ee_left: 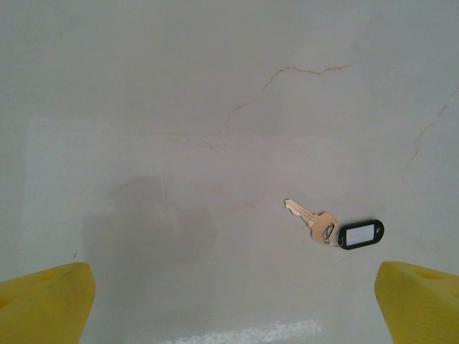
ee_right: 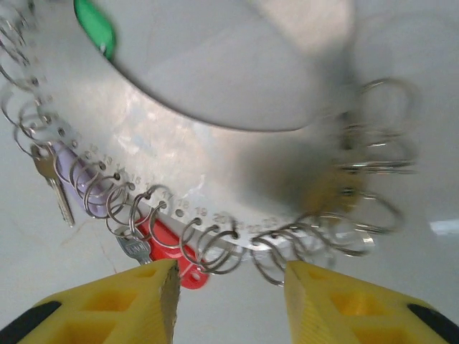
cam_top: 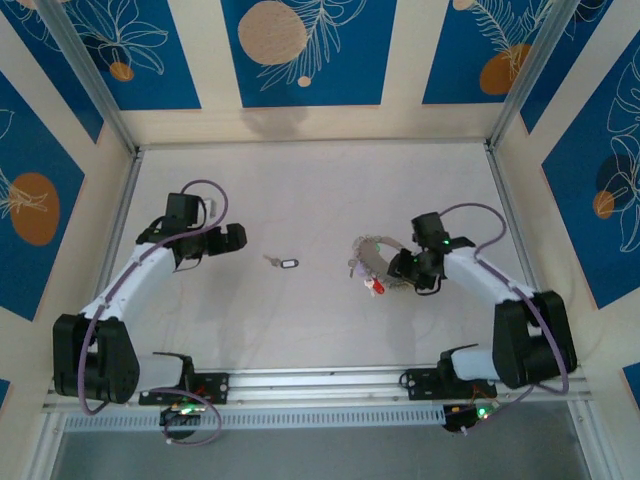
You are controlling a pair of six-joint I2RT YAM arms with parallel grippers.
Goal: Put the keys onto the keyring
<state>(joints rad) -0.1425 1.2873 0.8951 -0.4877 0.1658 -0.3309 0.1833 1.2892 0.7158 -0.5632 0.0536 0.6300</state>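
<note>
Black-tagged key [ee_left: 337, 231] lies at the bench's middle, ahead and right of the released left jaws, its length crosswise to their reach; left arm nearer. Right jaws are just short of the keyring [ee_right: 215, 165] rim, part open

Each arm had white link shells between black joint housings. The left arm [cam_top: 130, 285] ended at 8 o'clock of the top view in a bulky black shoulder block; the right arm [cam_top: 480, 280] had its twin at 4 o'clock. A mauve cable [cam_top: 208, 187] arched over each wrist. A small green light [cam_top: 431, 239] glowed on the right wrist. The left tool [ee_left: 229, 301] had bright yellow fingers [ee_left: 46, 301]; the right tool [ee_right: 229, 283] had the same, with black patches at the outer corners.
</note>
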